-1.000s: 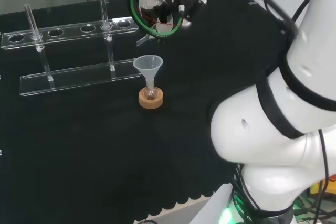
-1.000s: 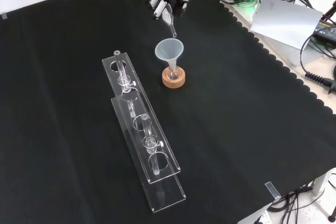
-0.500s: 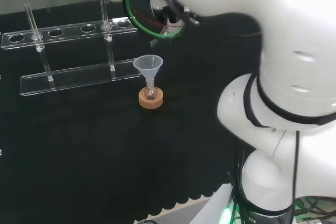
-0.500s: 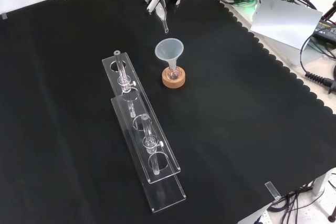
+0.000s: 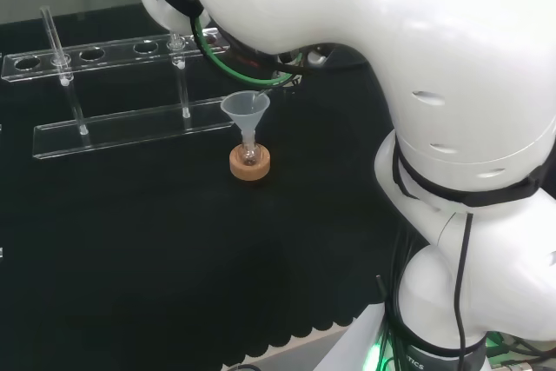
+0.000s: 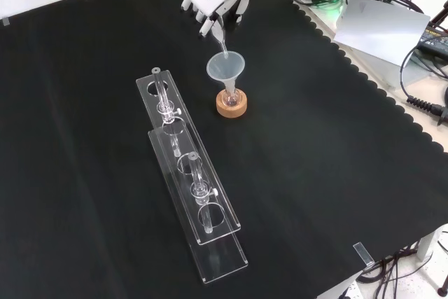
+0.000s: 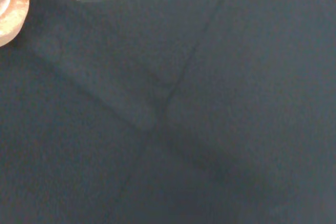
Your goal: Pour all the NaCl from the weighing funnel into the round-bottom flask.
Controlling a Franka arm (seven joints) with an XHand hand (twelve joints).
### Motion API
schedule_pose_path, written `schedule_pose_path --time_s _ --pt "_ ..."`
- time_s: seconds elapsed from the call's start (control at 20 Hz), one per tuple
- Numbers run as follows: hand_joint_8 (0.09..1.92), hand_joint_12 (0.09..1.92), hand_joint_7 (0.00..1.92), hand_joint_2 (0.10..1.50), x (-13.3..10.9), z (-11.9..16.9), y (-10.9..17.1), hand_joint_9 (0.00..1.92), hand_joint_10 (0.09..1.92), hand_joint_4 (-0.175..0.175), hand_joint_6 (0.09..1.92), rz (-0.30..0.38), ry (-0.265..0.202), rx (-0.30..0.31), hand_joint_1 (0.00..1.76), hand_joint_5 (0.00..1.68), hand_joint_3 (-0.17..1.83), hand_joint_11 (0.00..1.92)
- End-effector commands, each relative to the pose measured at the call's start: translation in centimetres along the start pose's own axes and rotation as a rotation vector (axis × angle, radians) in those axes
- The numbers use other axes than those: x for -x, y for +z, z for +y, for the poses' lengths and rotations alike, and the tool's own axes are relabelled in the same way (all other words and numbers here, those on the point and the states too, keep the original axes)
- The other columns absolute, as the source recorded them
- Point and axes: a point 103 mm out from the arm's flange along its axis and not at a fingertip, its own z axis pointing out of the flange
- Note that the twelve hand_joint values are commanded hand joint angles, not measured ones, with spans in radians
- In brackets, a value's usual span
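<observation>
In the front view I see the black and white hand [image 6: 213, 6] at the top of the cloth, its fingers curled together round a slim clear weighing funnel [image 6: 220, 36]. The funnel's stem slopes down, and its tip sits at the far rim of the clear plastic cone funnel [image 6: 225, 68]. Whether the tip touches that rim I cannot tell.

The cone funnel stands upright in the neck of the small clear round-bottom flask [image 6: 231, 94], which sits in a tan cork ring stand [image 6: 232, 106] on the black cloth [image 6: 329, 173]. In the head view the same cone funnel [image 5: 246, 106] and cork ring [image 5: 249, 163] stand left of the arm's large white links [image 5: 417, 58]. Those links cover the hand from that camera; a green cable loop [image 5: 228, 65] hangs below them, just above the funnel. I cannot see any powder in the flask or in the funnels.

In the front view a long clear acrylic tube rack [image 6: 192, 194] lies just left of the cork ring, apart from it, and runs toward the near edge. Two thin glass tubes [image 6: 162, 92] stand in it.

In the wrist view I see an edge of the cork ring [image 7: 11, 9] and bare cloth.
</observation>
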Motion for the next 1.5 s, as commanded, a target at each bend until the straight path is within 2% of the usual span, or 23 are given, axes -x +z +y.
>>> schedule_pose_path --time_s 0.05,0.9,1.5 --pt "0.45 0.97 1.17 1.04 -0.3 0.4 -0.5 1.31 0.17 0.175 0.91 -0.015 -0.005 0.012 1.04 1.05 0.08 0.93" --pt "0.44 0.96 1.17 1.04 -0.6 0.2 -1.0 1.31 0.16 0.175 0.91 -0.099 0.009 -0.001 1.04 1.05 0.08 0.93" --pt "0.44 0.96 1.17 1.04 -0.9 -0.1 -1.6 1.32 0.15 0.175 0.91 -0.168 0.005 0.023 1.04 1.05 0.09 0.94"
